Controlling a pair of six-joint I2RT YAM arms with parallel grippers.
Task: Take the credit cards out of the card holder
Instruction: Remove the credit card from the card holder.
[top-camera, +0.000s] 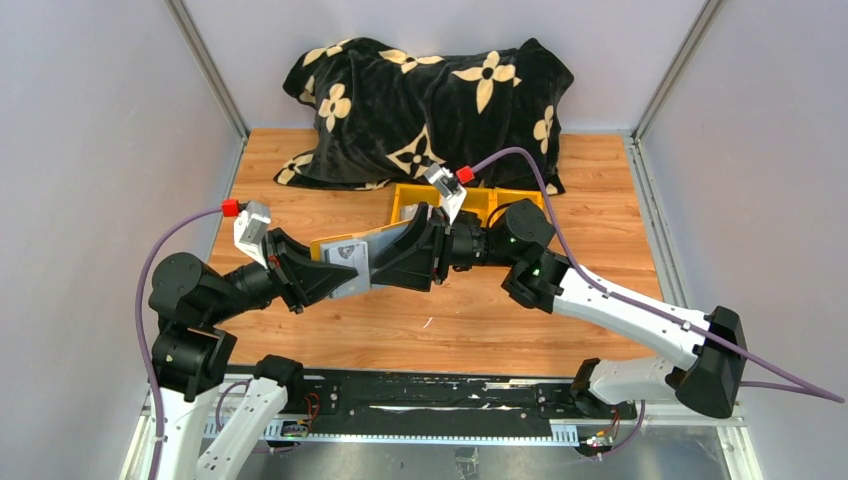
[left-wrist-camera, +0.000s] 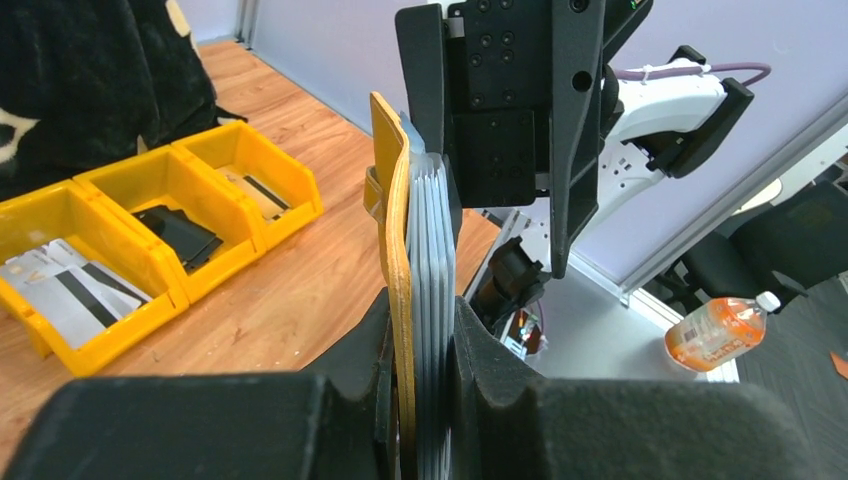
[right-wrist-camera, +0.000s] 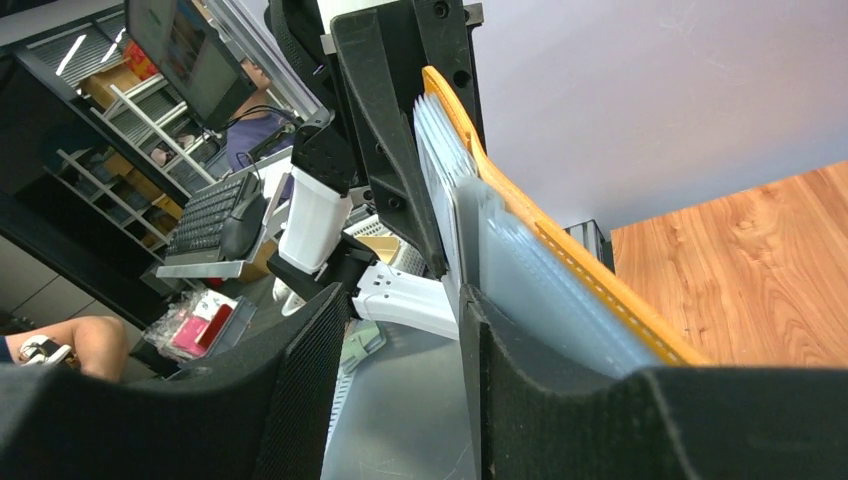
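The card holder (top-camera: 350, 262) hangs in the air above the counter (top-camera: 480, 320), just to the near left of the yellow bins (top-camera: 405, 200). The left hand (left-wrist-camera: 420, 400) is clamped on one end of it, squeezing the yellow flap and grey pockets together. The right hand (right-wrist-camera: 400, 320) meets it from the bins' side with its fingers apart. One finger rests against the pockets and nothing is pinched. Pale striped cards (left-wrist-camera: 65, 290) lie inside one end bin.
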